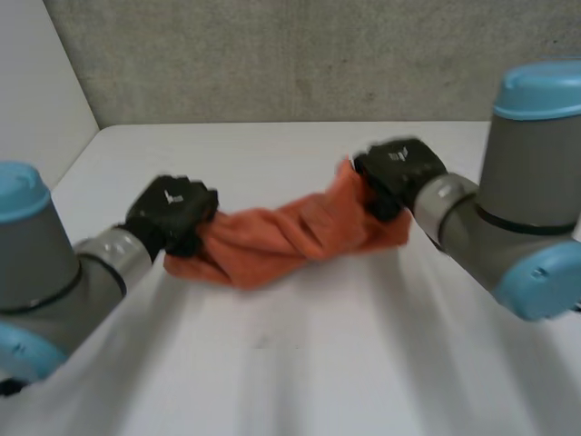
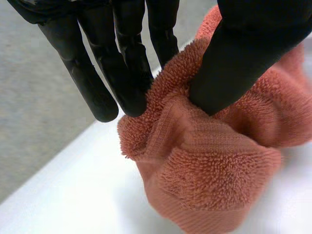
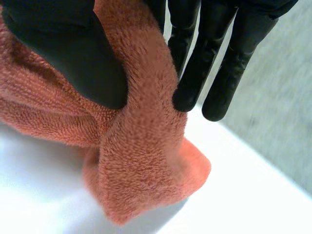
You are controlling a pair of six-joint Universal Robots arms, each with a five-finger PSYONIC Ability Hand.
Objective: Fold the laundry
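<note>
The left hand (image 2: 122,53) pinches one end of the orange towel (image 2: 209,165). Its thumb (image 2: 234,63) presses into the pile from one side, and its nearly straight fingers (image 2: 97,87) bear against the terry edge from the other, so a ridge of cloth stands up between them. Below those fingertips the towel's end bulges out in a thick wad, with a flat woven band running across it, and this wad hangs in the air above the white table (image 1: 300,363). At the towel's other end the right hand (image 3: 209,58) has the same kind of hold. Its thumb (image 3: 73,53) lies over the cloth, its straight fingers are on the far side, and a fold is nipped between the two. A corner of the towel hangs past the fingertips, clear of the table. In the head view the towel is a bunched, loosely twisted roll running between the two hands, its right end a little farther back than its left. The left arm (image 1: 36,282) reaches to the towel from its left and the right arm (image 1: 517,218) from its right. A grey wall (image 1: 272,54) rises well behind the towel.
</note>
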